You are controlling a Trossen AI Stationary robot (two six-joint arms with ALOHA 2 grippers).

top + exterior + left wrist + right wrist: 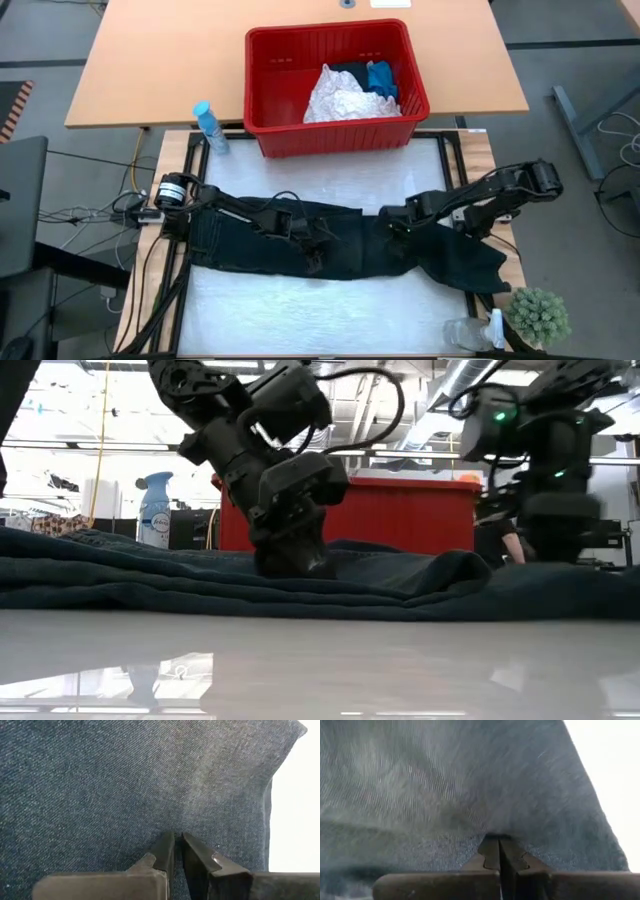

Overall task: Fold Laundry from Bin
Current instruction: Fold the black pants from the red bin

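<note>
- Potted plant [540, 316] and clear spray bottle [478, 332] stand at the table's near right corner.
- Dark jeans [340, 245] lie spread flat across the white mat [300, 305], reaching nearly from one side to the other; both grippers are down on them.
- Left gripper [176, 845] rests on the denim near the middle of the jeans; its fingers [162, 851] stand almost together with a thin slit between, tips pressed into the cloth; whether they hold a fold, cannot tell.
- Right gripper [498, 845] sits on the jeans right of centre; fingers pressed tight together, pinching a fold of denim at their tips.
- Blue spray can [210, 127] stands just beyond the mat's far left corner, beside the bin.
- Red bin [270, 90] stands at the far edge, centred; inside lie a white crinkled cloth [345, 100], a bright blue piece [382, 78] and a dark one [350, 70] behind.
</note>
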